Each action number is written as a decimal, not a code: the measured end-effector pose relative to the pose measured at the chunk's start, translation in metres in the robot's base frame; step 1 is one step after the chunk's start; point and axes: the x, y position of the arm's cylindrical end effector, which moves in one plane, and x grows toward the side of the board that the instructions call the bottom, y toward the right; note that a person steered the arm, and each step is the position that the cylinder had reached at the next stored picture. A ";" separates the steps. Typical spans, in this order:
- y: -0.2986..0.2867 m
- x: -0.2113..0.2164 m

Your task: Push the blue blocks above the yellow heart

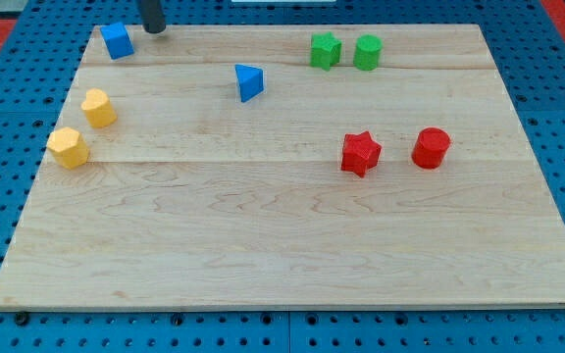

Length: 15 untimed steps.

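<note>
A blue cube [117, 41] sits near the board's top left corner. A blue triangular block [248, 82] lies to its right, toward the middle top. Two yellow blocks sit at the left edge: the upper one [98, 108] looks like the heart, and the lower one [68, 147] looks six-sided. My tip [153, 30] is at the top edge of the board, just right of the blue cube and a little higher in the view, with a small gap between them. It is well to the left of the blue triangular block.
A green star-like block [325, 50] and a green cylinder [367, 52] stand at the top right. A red star [360, 153] and a red cylinder [431, 148] stand at the middle right. The wooden board [282, 245] lies on a blue pegboard.
</note>
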 end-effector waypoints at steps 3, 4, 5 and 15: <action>-0.046 0.059; -0.030 0.081; 0.021 0.089; 0.042 0.122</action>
